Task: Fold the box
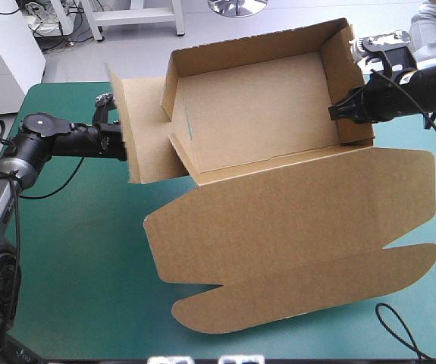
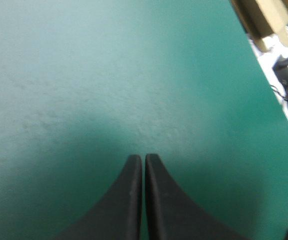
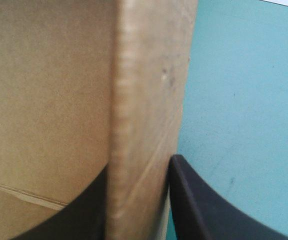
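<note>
Right end effector [image 3: 141,166] pinching stiff brown box [image 1: 263,114] wall, left end effector [image 2: 144,158] closed

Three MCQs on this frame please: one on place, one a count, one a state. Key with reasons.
1. The right gripper sits: A on the box's right wall; B on a white T-shirt; C raised clear of everything.
2. Grippers with board between the fingers: A none; B one; C two.
3. The lid is: A standing upright; B torn off; C open, spread toward the near edge.
Key: 1 A, its fingers straddle the wall's edge. 2 B, the left gripper is shut on nothing. 3 C, the tray's inside shows whole.
</note>
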`<action>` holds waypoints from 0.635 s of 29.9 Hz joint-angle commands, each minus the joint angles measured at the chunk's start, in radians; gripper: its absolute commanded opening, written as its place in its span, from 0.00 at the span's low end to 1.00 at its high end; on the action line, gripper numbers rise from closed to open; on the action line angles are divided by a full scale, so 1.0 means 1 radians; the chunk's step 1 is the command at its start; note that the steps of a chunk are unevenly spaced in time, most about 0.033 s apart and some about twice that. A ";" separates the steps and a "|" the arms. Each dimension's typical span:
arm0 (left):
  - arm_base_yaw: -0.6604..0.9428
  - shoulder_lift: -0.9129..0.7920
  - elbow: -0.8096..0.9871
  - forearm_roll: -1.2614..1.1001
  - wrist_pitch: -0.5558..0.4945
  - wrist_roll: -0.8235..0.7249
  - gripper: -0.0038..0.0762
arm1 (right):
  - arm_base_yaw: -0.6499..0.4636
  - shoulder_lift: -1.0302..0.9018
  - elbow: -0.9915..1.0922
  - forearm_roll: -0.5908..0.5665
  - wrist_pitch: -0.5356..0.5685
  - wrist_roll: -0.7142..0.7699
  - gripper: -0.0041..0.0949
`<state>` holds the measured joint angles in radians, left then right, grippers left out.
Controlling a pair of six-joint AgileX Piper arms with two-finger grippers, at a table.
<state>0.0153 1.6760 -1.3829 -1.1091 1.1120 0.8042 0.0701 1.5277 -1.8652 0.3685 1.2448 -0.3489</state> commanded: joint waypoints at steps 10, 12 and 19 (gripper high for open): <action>0.000 -0.095 -0.038 -0.306 0.183 0.071 0.05 | -0.006 -0.025 -0.024 -0.009 0.008 0.011 0.02; 0.000 -0.107 -0.038 -0.339 0.183 0.071 0.05 | -0.006 -0.018 -0.024 -0.003 0.006 0.011 0.02; 0.000 -0.138 -0.046 -0.395 0.183 0.071 0.05 | -0.006 -0.001 -0.024 -0.001 -0.015 0.016 0.02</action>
<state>0.0153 1.5935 -1.3946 -1.3958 1.2051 0.8742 0.0701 1.5576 -1.8652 0.3303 1.2448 -0.3413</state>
